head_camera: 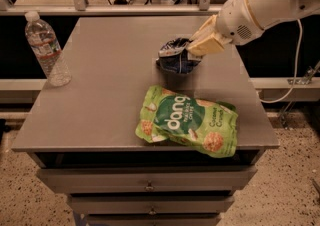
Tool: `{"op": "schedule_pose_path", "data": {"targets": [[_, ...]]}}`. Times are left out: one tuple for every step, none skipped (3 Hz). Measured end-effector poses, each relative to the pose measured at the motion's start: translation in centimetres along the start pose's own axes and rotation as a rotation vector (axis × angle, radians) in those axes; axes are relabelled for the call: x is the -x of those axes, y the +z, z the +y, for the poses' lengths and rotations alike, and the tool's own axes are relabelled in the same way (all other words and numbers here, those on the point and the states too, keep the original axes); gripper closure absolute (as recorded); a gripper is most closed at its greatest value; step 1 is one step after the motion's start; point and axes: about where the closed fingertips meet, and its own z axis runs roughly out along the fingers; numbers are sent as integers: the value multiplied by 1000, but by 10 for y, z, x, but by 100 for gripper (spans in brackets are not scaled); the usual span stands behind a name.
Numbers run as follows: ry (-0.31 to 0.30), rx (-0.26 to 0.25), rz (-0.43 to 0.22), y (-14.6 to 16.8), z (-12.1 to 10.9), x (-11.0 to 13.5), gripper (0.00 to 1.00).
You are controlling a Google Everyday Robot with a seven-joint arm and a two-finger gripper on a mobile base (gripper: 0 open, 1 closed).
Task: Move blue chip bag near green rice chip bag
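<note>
Arm [272, 0]: smooth off-white shell, fat rounded cylindrical links, no visible screws. Wrist section is a bulbous white housing with a thin tan ring around it and a small dotted grille patch [243, 31] on the underside. End effector [192, 48]: pale tan/yellowish blocky fingers [207, 45], flat-sided and wedge-like, sitting over the back right of the counter [110, 80], closed on the top edge of the blue chip bag [175, 60]. One thin white cable [299, 50] hangs behind the arm in a loose curve.
</note>
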Motion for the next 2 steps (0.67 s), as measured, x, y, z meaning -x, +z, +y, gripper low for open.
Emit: {"op": "schedule_pose_path", "data": {"targets": [[-43,110,-15,-1,24,-19,85],[-105,179,-30,4,39,-43,61]]}}
